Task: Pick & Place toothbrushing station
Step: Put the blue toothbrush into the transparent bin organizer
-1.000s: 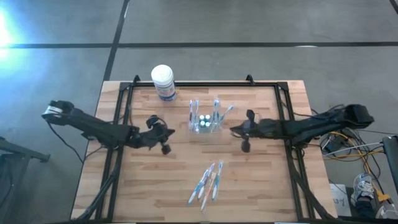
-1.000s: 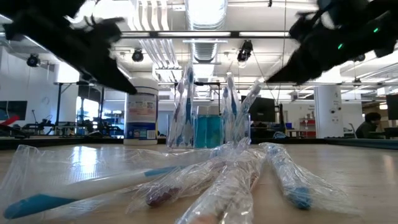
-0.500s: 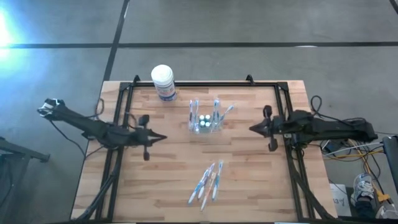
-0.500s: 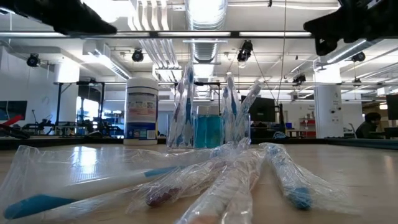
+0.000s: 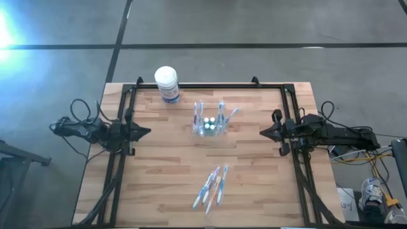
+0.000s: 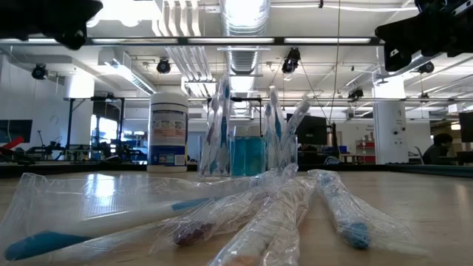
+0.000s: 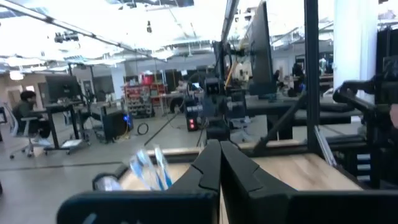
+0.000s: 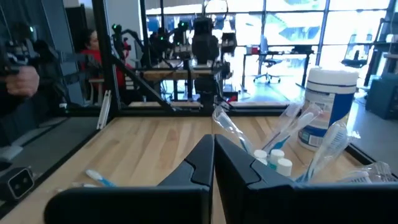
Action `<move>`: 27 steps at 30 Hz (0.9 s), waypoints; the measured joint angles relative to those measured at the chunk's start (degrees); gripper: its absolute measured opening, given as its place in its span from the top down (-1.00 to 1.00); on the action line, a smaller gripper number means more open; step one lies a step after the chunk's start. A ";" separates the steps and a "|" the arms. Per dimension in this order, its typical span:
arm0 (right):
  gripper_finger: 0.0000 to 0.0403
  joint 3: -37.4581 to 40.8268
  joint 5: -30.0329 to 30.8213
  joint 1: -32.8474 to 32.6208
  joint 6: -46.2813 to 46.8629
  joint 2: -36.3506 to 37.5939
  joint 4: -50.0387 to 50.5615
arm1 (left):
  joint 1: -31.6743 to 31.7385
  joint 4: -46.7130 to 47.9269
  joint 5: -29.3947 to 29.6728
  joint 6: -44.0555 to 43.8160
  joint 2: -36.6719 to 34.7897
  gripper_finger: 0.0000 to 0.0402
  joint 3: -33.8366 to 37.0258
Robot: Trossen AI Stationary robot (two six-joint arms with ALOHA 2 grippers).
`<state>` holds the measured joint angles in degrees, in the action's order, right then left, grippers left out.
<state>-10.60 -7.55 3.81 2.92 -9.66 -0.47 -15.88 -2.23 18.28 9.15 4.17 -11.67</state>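
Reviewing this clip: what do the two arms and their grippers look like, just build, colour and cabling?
Both arms are dark, slim, jointed links. The left gripper and right gripper taper to pointed tips; in each wrist view the two black fingers are flat, wedge-shaped blades on a black crossbar. Black cables loop off both arms near their bases. No markings are legible.

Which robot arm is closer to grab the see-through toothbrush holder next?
Probably the right. In the high view the right gripper sits nearer the toothbrushing station than the left gripper, which sits at the table's left rail. Both are shut and empty, pointing at it, so the difference is slight.
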 joint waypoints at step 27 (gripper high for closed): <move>0.96 10.11 1.78 0.22 -2.12 -0.04 -12.36 | 0.09 -0.63 2.66 -9.13 -1.81 0.99 7.29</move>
<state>-0.49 -5.77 4.03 0.80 -9.70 -12.83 -15.79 -2.86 20.95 0.02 2.35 -4.37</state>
